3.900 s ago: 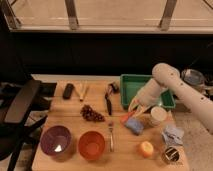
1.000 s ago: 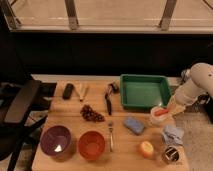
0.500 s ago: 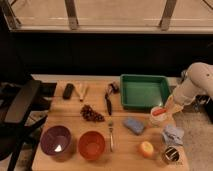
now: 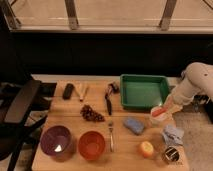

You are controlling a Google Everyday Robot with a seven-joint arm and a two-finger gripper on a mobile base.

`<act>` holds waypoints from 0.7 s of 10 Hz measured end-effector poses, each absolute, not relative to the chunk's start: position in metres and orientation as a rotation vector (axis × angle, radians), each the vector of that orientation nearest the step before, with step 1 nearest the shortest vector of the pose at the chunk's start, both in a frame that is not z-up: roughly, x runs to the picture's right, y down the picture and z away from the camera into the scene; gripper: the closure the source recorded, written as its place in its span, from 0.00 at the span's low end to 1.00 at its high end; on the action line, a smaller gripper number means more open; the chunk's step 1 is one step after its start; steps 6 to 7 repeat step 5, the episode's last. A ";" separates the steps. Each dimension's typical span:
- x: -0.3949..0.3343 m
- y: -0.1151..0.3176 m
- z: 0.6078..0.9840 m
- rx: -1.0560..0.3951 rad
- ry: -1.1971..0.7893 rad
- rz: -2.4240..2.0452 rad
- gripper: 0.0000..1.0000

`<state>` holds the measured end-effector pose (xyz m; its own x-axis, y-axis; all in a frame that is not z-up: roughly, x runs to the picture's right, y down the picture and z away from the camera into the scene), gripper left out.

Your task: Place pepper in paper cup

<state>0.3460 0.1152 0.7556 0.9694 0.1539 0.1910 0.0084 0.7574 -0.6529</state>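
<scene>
Hand (image 4: 169, 106) hovers just beside the paper cup (image 4: 159, 118), grip state unclear; pepper (image 4: 159, 112) pokes above its rim, so a nudge could tip it out.

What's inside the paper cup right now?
The pepper sits in the paper cup, its orange-red end poking above the rim. Its whole length shows across the cup's mouth. The gripper is just right of the cup.

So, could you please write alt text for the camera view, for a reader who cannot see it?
A white robot arm holds its gripper just above a paper cup with an orange-red pepper lying in its mouth, near the right edge of a wooden table. A green tray sits behind the cup; a purple bowl and an orange bowl stand in front.
</scene>
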 end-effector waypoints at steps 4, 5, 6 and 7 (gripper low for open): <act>0.350 0.115 0.755 -0.705 -0.240 0.092 0.26; 0.350 0.113 0.751 -0.697 -0.252 0.091 0.26; 0.350 0.113 0.751 -0.697 -0.252 0.091 0.26; 0.350 0.113 0.751 -0.697 -0.252 0.091 0.26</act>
